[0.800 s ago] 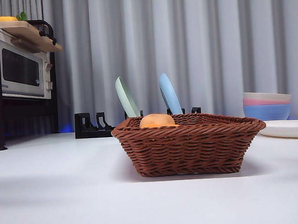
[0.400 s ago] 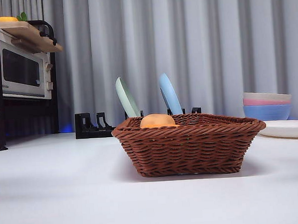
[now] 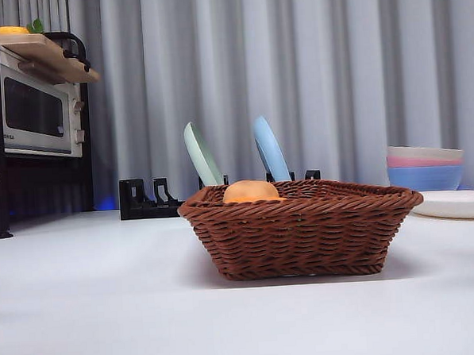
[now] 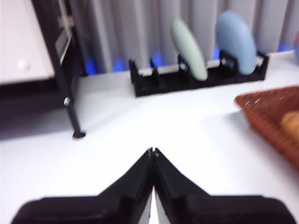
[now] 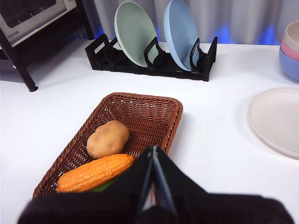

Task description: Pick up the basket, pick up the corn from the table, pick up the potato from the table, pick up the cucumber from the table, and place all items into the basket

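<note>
We see basket (image 5: 140, 116) resting on table (image 3: 93, 312), potato (image 5: 108, 139) and corn (image 5: 95, 173) lying inside, touching. Our right gripper (image 5: 153, 161) hangs high in front of basket's near end, jaws closed, empty. Our left gripper (image 4: 152, 151) closed, empty, beside basket

The potato (image 5: 108, 139) and corn (image 5: 95, 173) lie side by side in the basket (image 5: 154, 103).
</note>
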You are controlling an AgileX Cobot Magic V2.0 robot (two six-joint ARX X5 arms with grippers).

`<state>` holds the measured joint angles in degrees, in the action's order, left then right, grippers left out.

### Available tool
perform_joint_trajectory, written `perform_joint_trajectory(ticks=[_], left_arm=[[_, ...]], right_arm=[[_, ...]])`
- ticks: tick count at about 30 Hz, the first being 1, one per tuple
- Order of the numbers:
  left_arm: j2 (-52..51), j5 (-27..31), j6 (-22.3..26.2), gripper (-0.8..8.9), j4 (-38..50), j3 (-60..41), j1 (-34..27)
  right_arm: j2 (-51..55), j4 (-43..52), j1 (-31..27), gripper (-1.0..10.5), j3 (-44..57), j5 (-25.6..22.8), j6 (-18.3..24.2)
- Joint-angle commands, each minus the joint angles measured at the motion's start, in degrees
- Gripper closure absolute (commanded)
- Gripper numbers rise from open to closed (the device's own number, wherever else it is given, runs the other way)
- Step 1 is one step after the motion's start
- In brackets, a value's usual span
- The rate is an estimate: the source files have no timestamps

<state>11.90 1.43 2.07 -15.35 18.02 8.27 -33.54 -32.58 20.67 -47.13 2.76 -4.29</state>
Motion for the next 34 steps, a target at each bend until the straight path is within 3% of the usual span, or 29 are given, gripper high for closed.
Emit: perform_joint_trajectory(ticks=[1,16,34], left_arm=[[-3.2,-0.4,0.7,8.17,2.2,-5.3,-2.1],[-11.8,-0.4,0.6,8.17,4.6,-17.6,-4.6],[-11.7,-0.3,0.5,8.17,4.7,-17.8,-4.6]], right_arm=[[0.1,0.3,0.1,9.6,0.4,-0.2,-0.6],[0.1,0.3,0.1,9.6,0.4,-0.2,-0.6],[0.1,0.3,0.1,9.6,0.4,-0.2,-0.6]])
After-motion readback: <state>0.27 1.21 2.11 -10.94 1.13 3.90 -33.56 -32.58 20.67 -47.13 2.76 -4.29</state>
